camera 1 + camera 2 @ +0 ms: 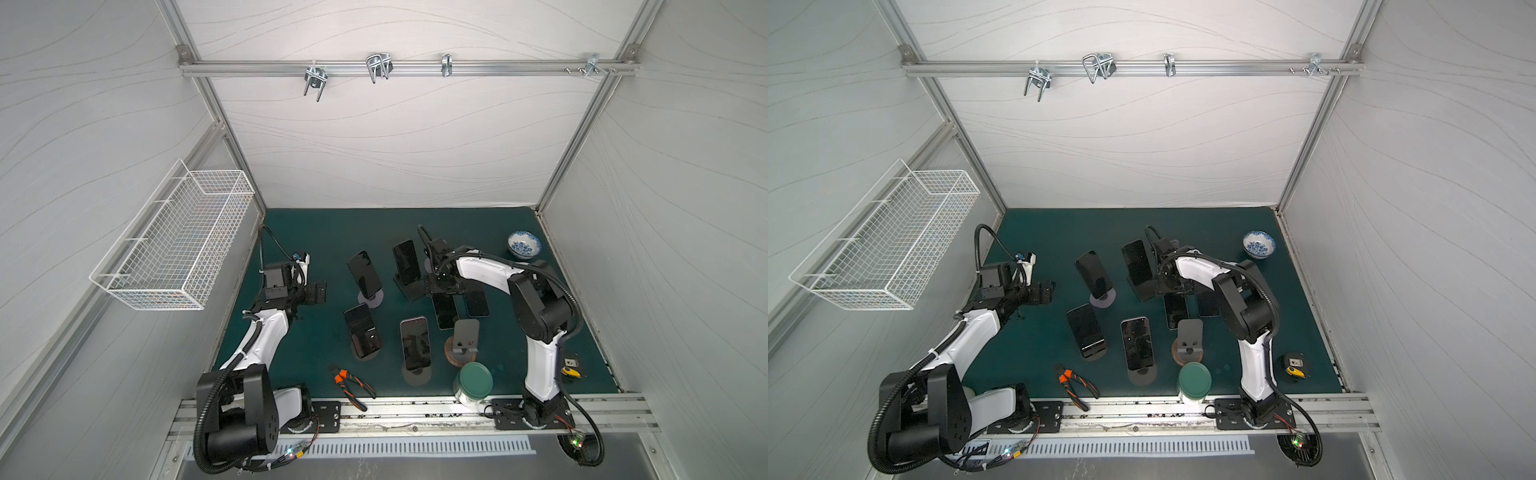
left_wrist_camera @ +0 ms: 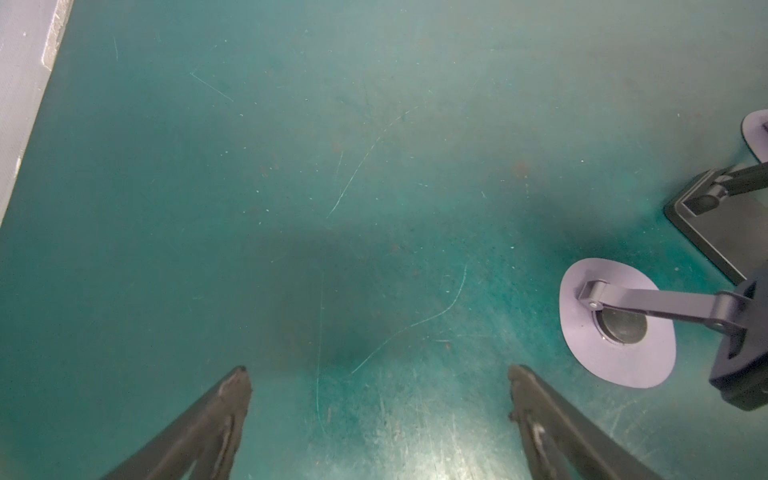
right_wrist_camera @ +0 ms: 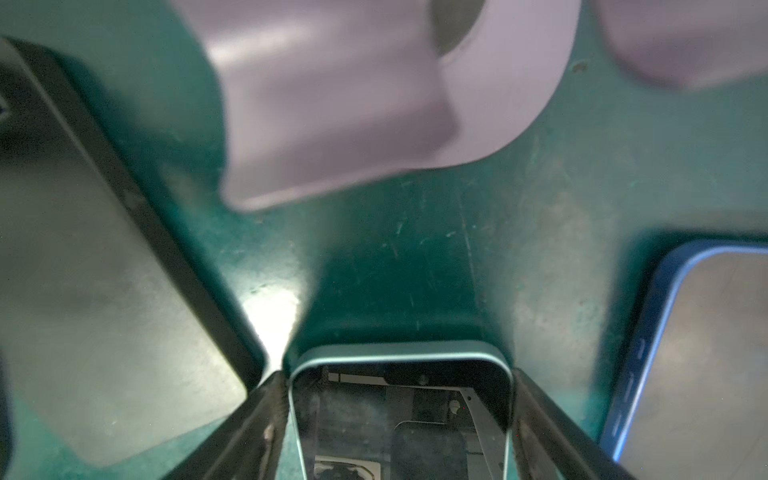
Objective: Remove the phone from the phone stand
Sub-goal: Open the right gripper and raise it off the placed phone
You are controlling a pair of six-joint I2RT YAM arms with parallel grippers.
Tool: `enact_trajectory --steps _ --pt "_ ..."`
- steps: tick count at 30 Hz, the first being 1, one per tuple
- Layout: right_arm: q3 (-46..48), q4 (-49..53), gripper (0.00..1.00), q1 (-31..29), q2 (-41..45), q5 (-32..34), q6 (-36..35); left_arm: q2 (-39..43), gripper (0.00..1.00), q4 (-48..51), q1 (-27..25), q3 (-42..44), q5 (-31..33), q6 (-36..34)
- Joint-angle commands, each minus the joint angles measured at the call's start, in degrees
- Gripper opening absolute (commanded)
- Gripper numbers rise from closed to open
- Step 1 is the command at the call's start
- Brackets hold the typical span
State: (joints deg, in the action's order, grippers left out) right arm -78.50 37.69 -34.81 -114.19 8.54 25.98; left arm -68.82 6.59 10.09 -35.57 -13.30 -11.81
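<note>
Teal-rimmed, black-glass phone (image 3: 399, 419) is lying flat and screen-up on the dark green mat (image 1: 332, 232), off any stand. In both top views its long axis is running from far to near, with the near end leaning slightly right. That end is pointing at the empty lilac-grey phone stand (image 1: 465, 334) on its round brown base, with bare mat between them. The right gripper (image 3: 399, 374) is straddling the phone's long edges, its fingers lying close against them; whether they are pinching or merely flanking, I cannot tell. A black stand's base plate (image 1: 415, 291) is sitting near on the left. A blue-rimmed phone (image 1: 476, 301) is lying just beside on the right, with narrow strips of mat between. The left gripper (image 2: 378, 386) is hanging spread wide over bare mat, holding nothing.
</note>
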Motion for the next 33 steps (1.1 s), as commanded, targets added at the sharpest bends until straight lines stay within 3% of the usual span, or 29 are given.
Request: enact_trajectory --steps 1,16,28,33 --pt "0.3 3.6 0.84 0.8 -0.8 0.1 -0.8 1.0 0.98 -1.2 0.1 -0.6 -1.7 -1.2" --pt "1.4 6.8 0.86 0.7 11.2 2.2 -1.0 2.8 0.99 -1.8 0.2 0.7 -3.4 -2.2" --pt "7.8 10.6 0.90 0.4 28.5 2.3 -3.6 3.0 0.99 -1.8 0.2 0.8 -3.4 -2.2" --pt "9.6 17.4 0.94 0.4 35.2 6.9 -0.7 2.7 0.99 -1.6 0.3 0.5 -3.6 -2.3"
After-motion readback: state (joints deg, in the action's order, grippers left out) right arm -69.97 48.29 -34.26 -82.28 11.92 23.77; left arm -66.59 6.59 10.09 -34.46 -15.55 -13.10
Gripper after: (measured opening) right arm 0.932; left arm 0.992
